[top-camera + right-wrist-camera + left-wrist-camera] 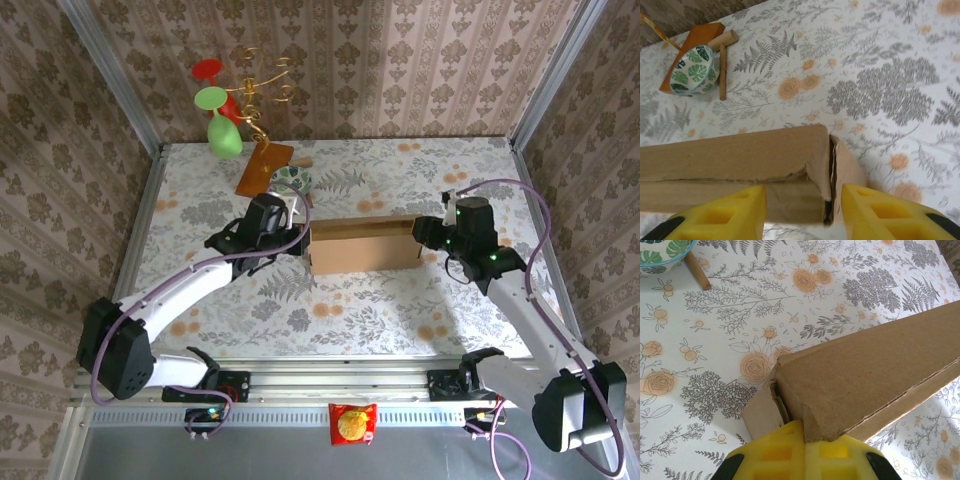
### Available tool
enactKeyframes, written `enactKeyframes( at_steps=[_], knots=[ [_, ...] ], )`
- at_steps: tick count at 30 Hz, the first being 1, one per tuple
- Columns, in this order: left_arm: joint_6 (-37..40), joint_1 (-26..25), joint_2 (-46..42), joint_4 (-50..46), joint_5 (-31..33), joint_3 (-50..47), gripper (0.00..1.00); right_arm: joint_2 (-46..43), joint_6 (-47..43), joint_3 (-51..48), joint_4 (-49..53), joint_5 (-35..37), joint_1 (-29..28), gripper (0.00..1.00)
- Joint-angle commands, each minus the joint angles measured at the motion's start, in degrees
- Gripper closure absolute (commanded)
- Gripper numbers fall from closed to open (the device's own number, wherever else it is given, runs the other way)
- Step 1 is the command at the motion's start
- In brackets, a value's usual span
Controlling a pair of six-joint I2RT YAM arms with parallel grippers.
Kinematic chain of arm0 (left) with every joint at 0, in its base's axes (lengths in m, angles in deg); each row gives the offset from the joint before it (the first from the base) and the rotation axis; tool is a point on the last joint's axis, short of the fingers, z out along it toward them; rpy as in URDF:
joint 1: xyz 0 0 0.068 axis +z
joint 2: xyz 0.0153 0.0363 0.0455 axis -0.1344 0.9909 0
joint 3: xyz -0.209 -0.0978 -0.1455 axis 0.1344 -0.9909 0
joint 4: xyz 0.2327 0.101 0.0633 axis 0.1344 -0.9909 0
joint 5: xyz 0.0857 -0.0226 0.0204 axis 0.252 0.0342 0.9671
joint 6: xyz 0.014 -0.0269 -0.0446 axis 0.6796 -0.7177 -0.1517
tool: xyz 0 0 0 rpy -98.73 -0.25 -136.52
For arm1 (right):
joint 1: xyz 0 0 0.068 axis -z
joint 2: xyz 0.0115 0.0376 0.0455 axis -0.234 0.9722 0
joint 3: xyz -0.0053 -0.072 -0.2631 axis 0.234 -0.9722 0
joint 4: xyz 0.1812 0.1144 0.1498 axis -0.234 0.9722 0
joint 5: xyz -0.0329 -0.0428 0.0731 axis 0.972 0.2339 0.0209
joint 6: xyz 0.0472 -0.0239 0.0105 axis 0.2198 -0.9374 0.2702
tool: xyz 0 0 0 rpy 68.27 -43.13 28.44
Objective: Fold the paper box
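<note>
Centre table: the paper box (362, 246), a long, shallow form of plain brown cardboard, lies across the middle of the flowered table (400, 310), between two robot arms.

At its left end the left gripper (299, 247) has its yellow fingers pressed together, their tips touching the box's lower corner. The left wrist camera shows that gripper (804, 432) right at the end of the paper box (865, 375), where an end flap stands slightly ajar and a rough torn edge runs along one long side.

At the other end the right gripper (427, 240) has its fingers apart. From the right wrist, the gripper (802, 200) straddles the end of the paper box (730, 160), with one yellow finger on either side and a loose end flap just inside the right-hand one.

Beyond the box, near the far left of the table, a small bowl (692, 70) with green leaf print sits tipped, showing its patterned inside. It touches an orange-brown base board (700, 37), and a wooden stick (722, 70) lies just beside it. A gold wire stand (262, 85) rises from that board.
</note>
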Motion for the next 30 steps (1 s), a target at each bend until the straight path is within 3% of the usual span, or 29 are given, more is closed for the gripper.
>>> enactKeyframes(
  at_steps=[1,6,10,17,24,30],
  knots=[
    [-0.9,-0.5,2.6,-9.6,1.2,-1.0,0.99,-2.1,9.0,2.3,7.0,-2.0,-0.1,0.55],
    [-1.1,-0.5,3.0,-9.6,1.4,-0.7,0.99,-5.3,19.0,3.6,7.6,0.5,-0.1,0.53],
    [-0.8,-0.6,3.0,-9.7,1.4,-0.6,0.99,-4.4,37.8,6.4,12.6,5.1,0.1,0.42],
    [-0.8,-0.7,2.8,-9.9,1.8,-0.7,0.99,2.1,63.2,6.5,11.9,-3.8,0.6,0.26],
    [-0.7,-0.7,2.6,-10.0,1.9,-0.6,0.99,5.5,67.0,7.9,10.6,-4.4,1.6,0.25],
    [-0.8,-0.7,2.5,-10.0,1.9,-0.6,0.99,5.1,68.4,2.9,7.9,-5.6,3.3,0.32]
  ],
)
